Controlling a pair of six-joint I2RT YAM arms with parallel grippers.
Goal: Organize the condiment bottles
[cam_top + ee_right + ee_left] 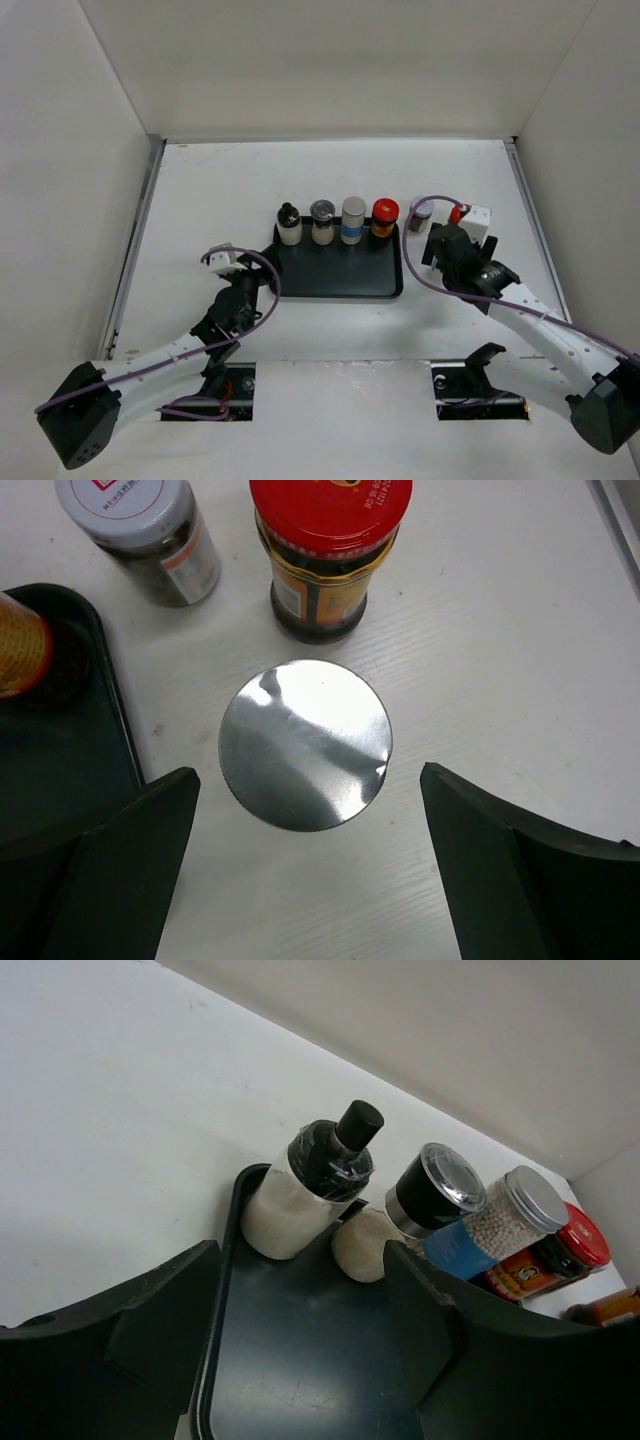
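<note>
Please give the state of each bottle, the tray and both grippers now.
tray: flat on table, four bottles on it.
black-spout bottle: upright, on tray.
clear-lid shaker: upright, on tray.
blue-label bottle: upright, on tray.
red-lid jar: upright, on tray.
grey-cap jar: upright, off tray.
second red-lid jar: upright, off tray.
silver-lid jar: upright, off tray, ungripped.
left gripper: open, empty.
right gripper: open, around silver-lid jar.
</note>
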